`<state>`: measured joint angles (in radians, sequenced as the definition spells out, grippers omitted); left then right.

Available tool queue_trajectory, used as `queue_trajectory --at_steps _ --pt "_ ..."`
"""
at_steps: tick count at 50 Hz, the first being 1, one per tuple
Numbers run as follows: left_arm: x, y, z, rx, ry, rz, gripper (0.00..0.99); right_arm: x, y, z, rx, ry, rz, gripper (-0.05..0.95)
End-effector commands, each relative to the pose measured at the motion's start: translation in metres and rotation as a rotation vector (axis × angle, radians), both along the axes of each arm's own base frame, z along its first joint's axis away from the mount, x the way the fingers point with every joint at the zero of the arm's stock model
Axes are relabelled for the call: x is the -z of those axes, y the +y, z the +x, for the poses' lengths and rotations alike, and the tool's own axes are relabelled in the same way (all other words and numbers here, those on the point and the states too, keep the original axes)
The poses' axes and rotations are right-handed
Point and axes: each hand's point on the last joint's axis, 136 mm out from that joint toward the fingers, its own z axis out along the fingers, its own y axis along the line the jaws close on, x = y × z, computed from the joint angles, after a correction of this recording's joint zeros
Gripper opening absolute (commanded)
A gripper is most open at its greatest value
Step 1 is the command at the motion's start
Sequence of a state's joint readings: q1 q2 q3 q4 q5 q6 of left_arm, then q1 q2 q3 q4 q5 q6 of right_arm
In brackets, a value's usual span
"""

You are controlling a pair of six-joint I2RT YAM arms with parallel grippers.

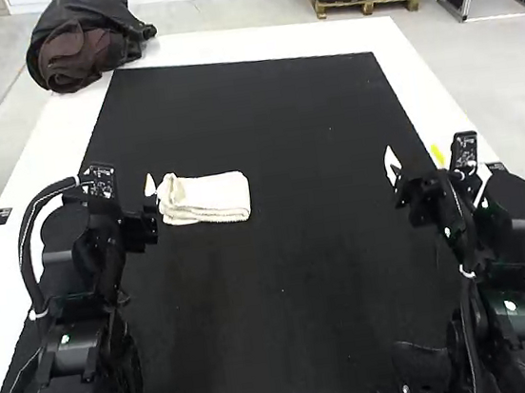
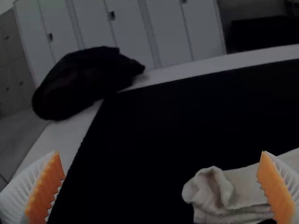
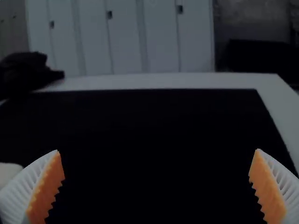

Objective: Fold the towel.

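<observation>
One white towel (image 1: 207, 198) lies in a small, layered rectangle on the left part of the black mat (image 1: 262, 110), so the folding looks mostly done. What seems left is the end nearest the left arm, where a corner puffs up in a loose curl; flattening it would probably finish the job, though I can't count the layers. The left gripper (image 2: 160, 151) has its fingers spread wide beside that end, clamped on nothing; the right gripper (image 3: 158, 150) is likewise wide apart and empty, well away from the towel. The mat lies on a white table (image 1: 253, 40), whose far left corner carries a bundle of dark fabric (image 1: 81, 46). Beyond it, the left wrist view shows pale cabinet doors (image 2: 128, 30), rather dim.
</observation>
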<state>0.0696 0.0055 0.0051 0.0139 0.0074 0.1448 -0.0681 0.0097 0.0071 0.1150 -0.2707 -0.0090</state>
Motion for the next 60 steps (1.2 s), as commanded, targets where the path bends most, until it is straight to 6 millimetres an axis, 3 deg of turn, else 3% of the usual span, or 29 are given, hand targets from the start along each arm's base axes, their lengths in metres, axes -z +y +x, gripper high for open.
queue_trajectory --at_steps 1,5,9,14,26,33,36,60 --pt "-0.002 -0.005 0.0 0.019 -0.013 -0.001 0.967 0.016 -0.003 0.0 0.014 0.054 -0.018 0.91" --pt "-0.001 -0.006 0.0 0.025 -0.008 -0.005 0.967 0.023 -0.013 0.002 0.068 0.084 -0.026 0.91" --pt "-0.001 -0.008 0.0 0.032 -0.008 -0.005 0.967 0.022 -0.047 0.003 0.271 0.083 -0.018 0.91" --pt "-0.001 -0.005 0.0 0.01 -0.01 -0.011 0.967 0.025 -0.054 0.002 0.309 0.094 -0.021 0.91" --pt "0.0 -0.005 0.0 0.01 -0.006 -0.015 0.967 0.027 -0.049 0.002 0.282 0.099 -0.029 0.91" --pt "-0.01 0.008 -0.002 -0.051 -0.07 -0.258 0.967 0.027 -0.049 0.002 0.283 0.099 -0.032 0.91" --pt "0.003 0.009 -0.001 -0.062 -0.021 -0.263 0.967 0.026 -0.05 0.002 0.283 0.099 -0.038 0.91" --pt "0.002 0.009 -0.001 -0.065 -0.023 -0.271 0.967 0.027 -0.048 0.002 0.272 0.102 -0.041 0.91"
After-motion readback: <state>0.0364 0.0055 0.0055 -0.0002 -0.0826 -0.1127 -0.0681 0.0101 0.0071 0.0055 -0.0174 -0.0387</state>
